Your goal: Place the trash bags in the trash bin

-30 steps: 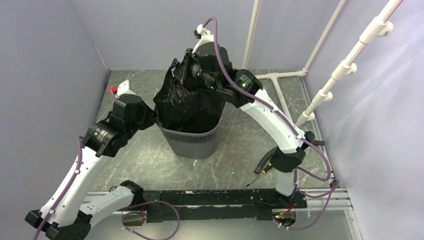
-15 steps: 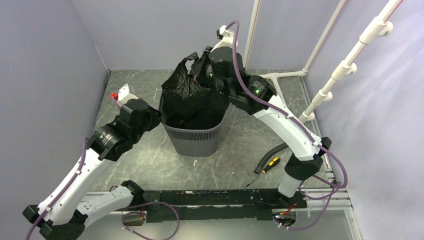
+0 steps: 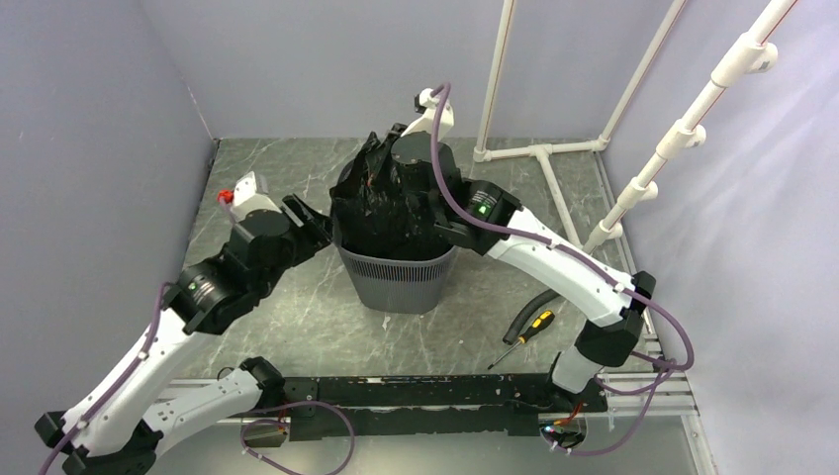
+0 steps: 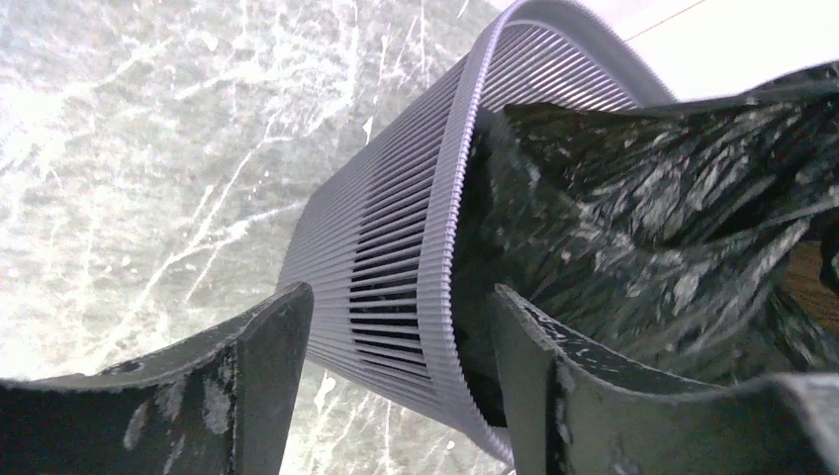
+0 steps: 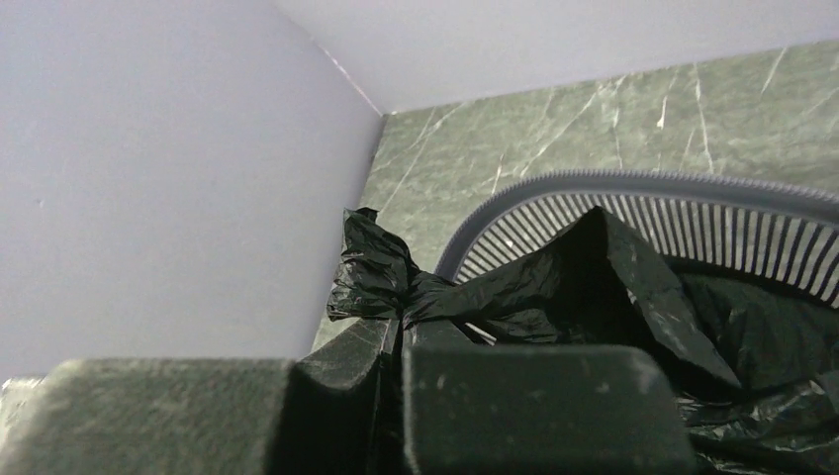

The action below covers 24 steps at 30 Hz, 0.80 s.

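The dark grey mesh trash bin (image 3: pixel 398 280) stands upright mid-table, with the black glossy trash bag (image 3: pixel 381 213) bulging out of its top. My right gripper (image 3: pixel 376 176) hangs over the bin's far side, shut on a twisted bunch of the bag (image 5: pixel 381 282); the rest of the film (image 5: pixel 604 267) drapes inside the rim (image 5: pixel 643 183). My left gripper (image 3: pixel 315 226) is open at the bin's left side. In the left wrist view its fingers (image 4: pixel 267 346) straddle the bin's rim (image 4: pixel 445 247) without touching it, bag (image 4: pixel 643 228) on the inner side.
A yellow-and-black screwdriver (image 3: pixel 524 332) and a black hose (image 3: pixel 539 299) lie right of the bin. White pipes (image 3: pixel 539 151) run along the back right, and a slanted pipe (image 3: pixel 683 134) rises at the right. A small red-capped item (image 3: pixel 226 195) sits on top of my left gripper.
My left gripper has opened at the bin's left rim. My right gripper has moved slightly right with the bag, which still bulges out of the bin. The bin has shifted slightly right.
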Tool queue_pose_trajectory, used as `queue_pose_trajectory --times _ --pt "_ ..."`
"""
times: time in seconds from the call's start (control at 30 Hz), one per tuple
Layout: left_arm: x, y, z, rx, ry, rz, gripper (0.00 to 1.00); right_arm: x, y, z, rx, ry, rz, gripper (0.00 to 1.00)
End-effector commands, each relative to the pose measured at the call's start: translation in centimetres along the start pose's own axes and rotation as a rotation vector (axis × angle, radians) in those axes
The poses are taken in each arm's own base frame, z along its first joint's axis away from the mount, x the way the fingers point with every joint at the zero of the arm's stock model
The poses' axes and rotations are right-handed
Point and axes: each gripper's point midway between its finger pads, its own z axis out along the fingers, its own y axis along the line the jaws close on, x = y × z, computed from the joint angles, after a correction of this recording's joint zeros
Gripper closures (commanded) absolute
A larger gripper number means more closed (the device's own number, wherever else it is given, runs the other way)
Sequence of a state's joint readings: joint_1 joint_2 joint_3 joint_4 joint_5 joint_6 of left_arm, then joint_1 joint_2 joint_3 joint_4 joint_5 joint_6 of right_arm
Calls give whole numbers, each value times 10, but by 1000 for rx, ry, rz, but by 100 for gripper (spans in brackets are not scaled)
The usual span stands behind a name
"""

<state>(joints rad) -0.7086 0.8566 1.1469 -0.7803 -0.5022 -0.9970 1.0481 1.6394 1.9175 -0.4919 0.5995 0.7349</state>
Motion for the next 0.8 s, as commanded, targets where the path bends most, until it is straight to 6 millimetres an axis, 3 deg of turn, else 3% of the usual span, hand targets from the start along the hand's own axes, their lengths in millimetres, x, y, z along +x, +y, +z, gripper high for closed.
queue_pose_trajectory --times 0.0,0.07,0.2,0.37,0.5,0.77 --pt "-26 -8 -19 86 -81 130 26 -61 13 -25 -37 -134 29 96" --pt "-34 -19 -26 142 -98 206 22 -51 17 -25 -85 -67 -7 92" --pt "-38 -67 -47 415 -93 461 19 -37 26 -36 -304 92 -4 89" --pt "-25 -115 -75 704 -24 692 15 -51 14 -64 -518 163 71 88" --pt "-15 -147 -86 883 8 740 13 -49 5 -75 -521 171 78 87" --pt "-3 -171 -75 970 55 808 10 -44 9 -85 -577 200 64 72"
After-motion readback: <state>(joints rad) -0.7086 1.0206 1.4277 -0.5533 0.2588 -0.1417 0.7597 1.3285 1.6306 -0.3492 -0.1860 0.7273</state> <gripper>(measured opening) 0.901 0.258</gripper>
